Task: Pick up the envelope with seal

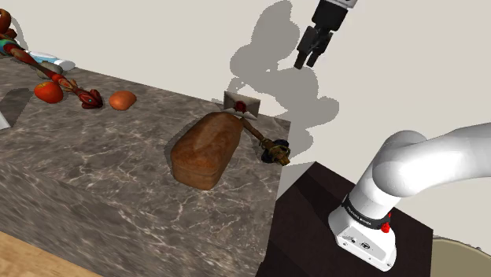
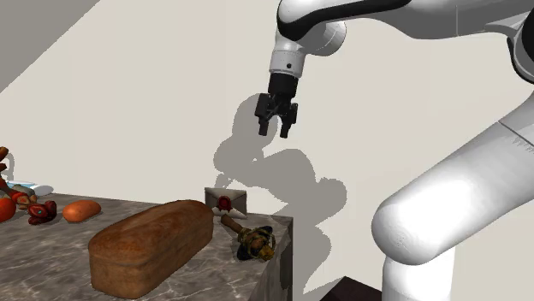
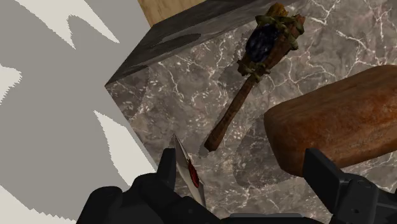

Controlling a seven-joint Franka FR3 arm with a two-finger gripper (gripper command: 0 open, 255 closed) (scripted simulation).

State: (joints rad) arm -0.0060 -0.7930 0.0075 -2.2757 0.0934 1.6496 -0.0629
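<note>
A small grey envelope with a red seal (image 1: 241,103) stands upright against the wall at the back corner of the marble counter (image 1: 94,165). In the second exterior view the envelope (image 2: 227,201) leans beside a brown club. My black gripper (image 1: 309,61) hangs open well above the envelope and off to the shoulder view's right, holding nothing. The second exterior view puts the gripper (image 2: 275,132) high over the counter's corner. From the wrist the envelope (image 3: 189,170) appears edge-on near one finger of the gripper (image 3: 245,184), far below it.
A brown bread loaf (image 1: 206,148) lies in front of the envelope, with a brown club with a dark head (image 1: 263,142) beside it near the counter's edge. A red tomato (image 1: 48,91), an orange lump (image 1: 122,99) and a colourful toy (image 1: 47,67) sit far off.
</note>
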